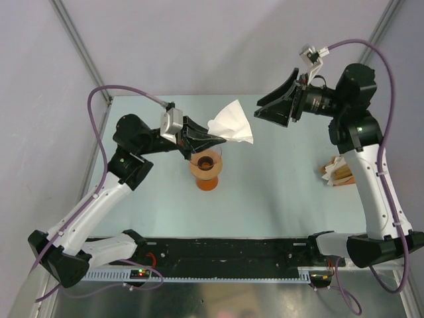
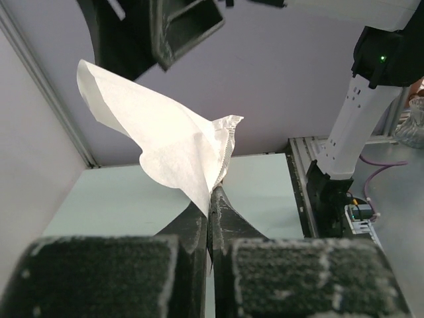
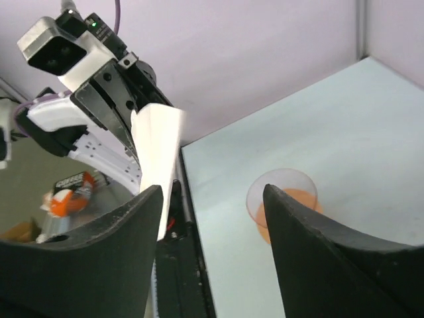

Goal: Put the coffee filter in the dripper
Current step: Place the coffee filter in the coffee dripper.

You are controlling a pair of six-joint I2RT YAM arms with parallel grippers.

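Top view: the left gripper sits a little left of the frame's centre, its jaws pressed together on one edge of the white paper filter. The filter fans out up and to the right, off the pale table. Just below it in the frame stands the dripper, upright, with its orange base on the table; the filter is not in it. The right gripper hangs in the upper right with its jaws spread and nothing between them, pointing towards the filter and apart from it. A stack of tan and white papers lies at the right edge.

Left wrist view: the two dark fingers meet at lower centre, pinching the filter by its crimped seam. The paper flares up and to the left. The right gripper shows at the top edge.

Right wrist view: the right gripper is wide open and holds nothing. Between its fingers the dripper stands at centre right. The filter hangs at centre left, gripped by the left gripper.
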